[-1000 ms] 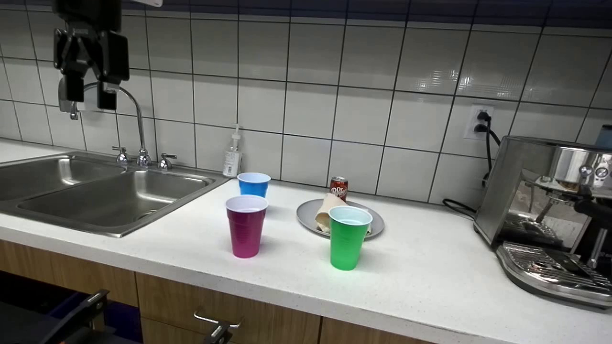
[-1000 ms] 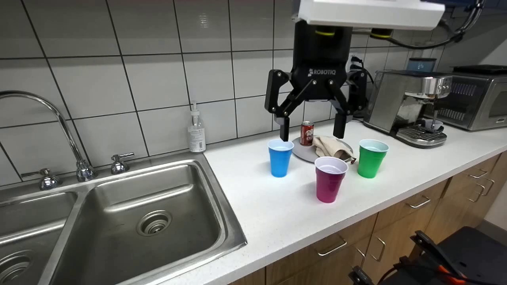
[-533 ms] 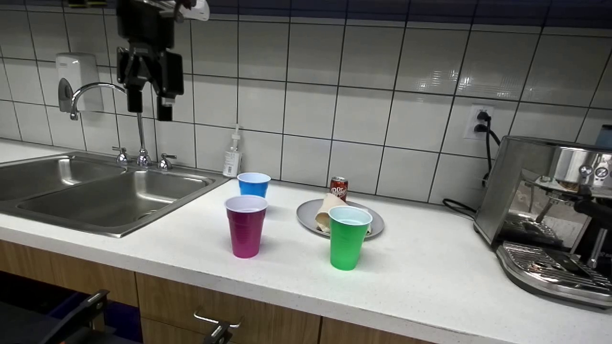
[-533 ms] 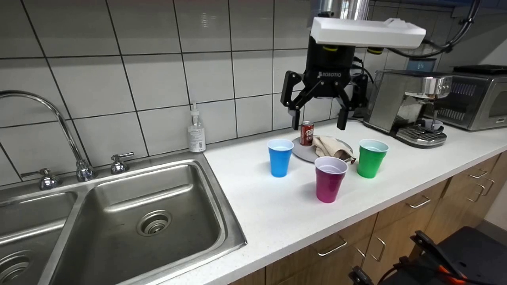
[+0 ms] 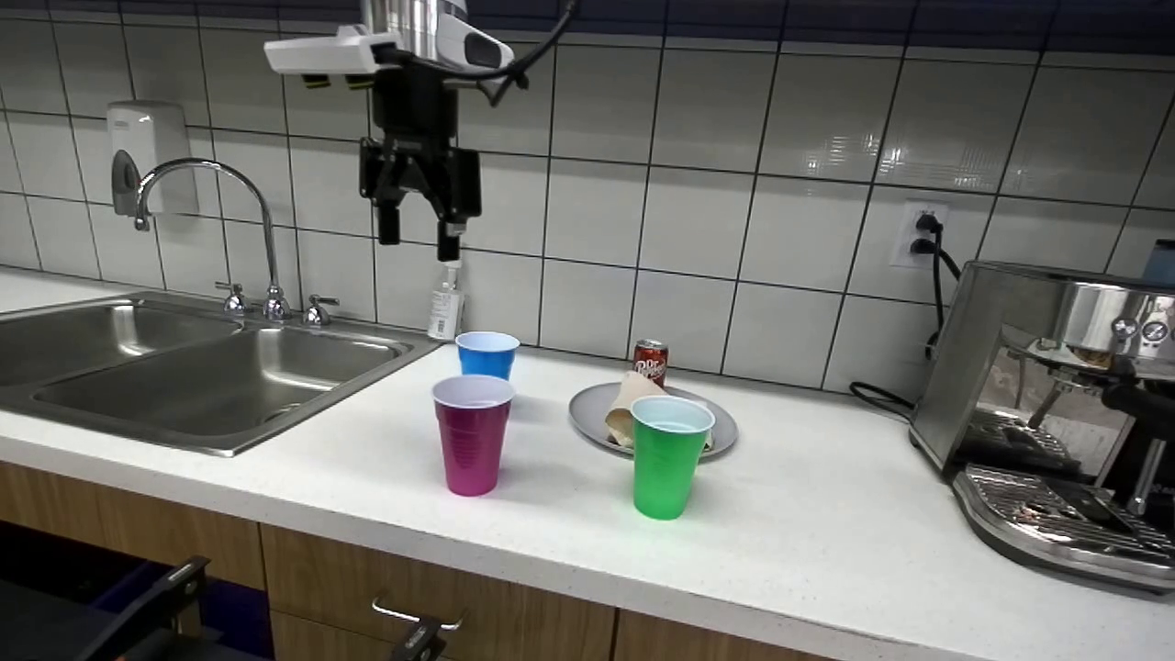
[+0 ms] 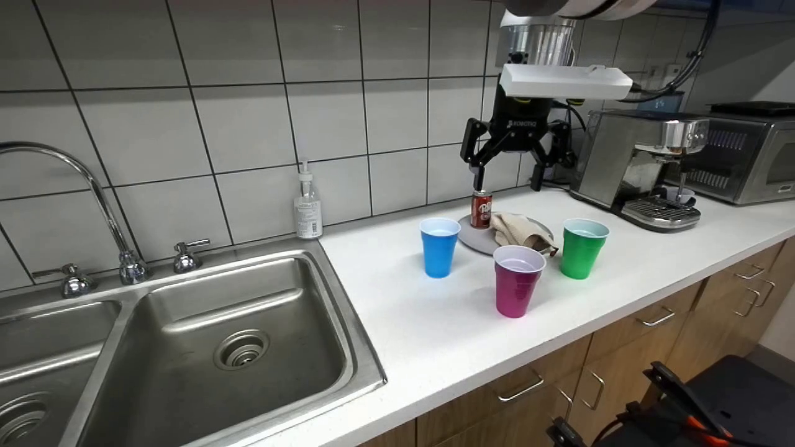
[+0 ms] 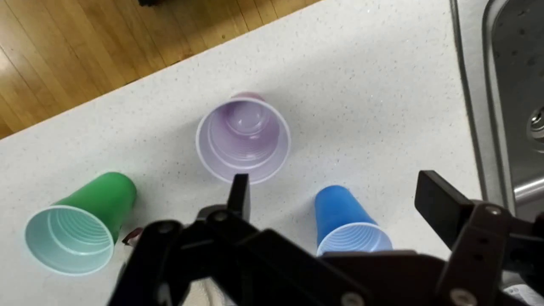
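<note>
My gripper [image 5: 419, 240] is open and empty, held above the counter; it also shows in an exterior view [image 6: 507, 180]. In the wrist view its fingers [image 7: 442, 208] stand wide apart with a blue cup [image 7: 340, 210] showing below, between them. The blue cup [image 6: 438, 251] stands upright. A magenta cup [image 6: 515, 288] stands upright nearer the counter's front edge; its white inside [image 7: 244, 140] shows in the wrist view. A green cup [image 6: 581, 254] stands upright farther along the counter. Nothing touches the gripper.
A grey plate [image 5: 587, 404] holds a wrap [image 5: 629, 404] partly behind the green cup. A Dr Pepper can [image 5: 651, 363] stands by it. A steel sink [image 6: 348, 323] with a faucet [image 6: 81, 167], a soap bottle [image 6: 308, 211] and a coffee machine [image 5: 973, 358] flank the counter.
My gripper has moved right and down in an exterior view, away from the sink and over the cups' area. It stays open. The cups, plate and can have not moved.
</note>
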